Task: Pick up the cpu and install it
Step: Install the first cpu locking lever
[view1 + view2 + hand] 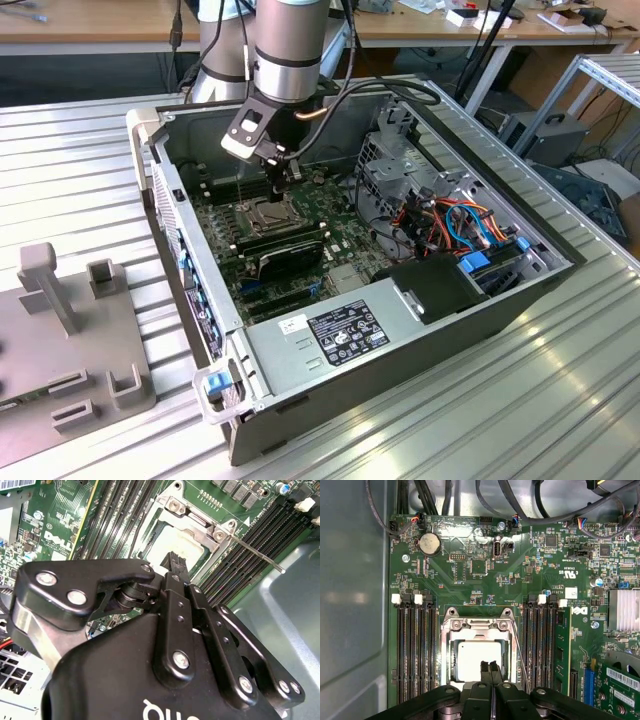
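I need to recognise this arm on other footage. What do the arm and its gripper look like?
The arm is a silver-grey cylinder with a black band, and black cables run beside it. The gripper is matte black, with linked bars held by silver screws, a white marking on its body and two slim fingers.

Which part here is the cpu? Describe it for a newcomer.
Find the green motherboard inside the open computer case. Between its two banks of black memory slots sits a shiny metal socket frame; the cpu is the flat, pale square inside it.
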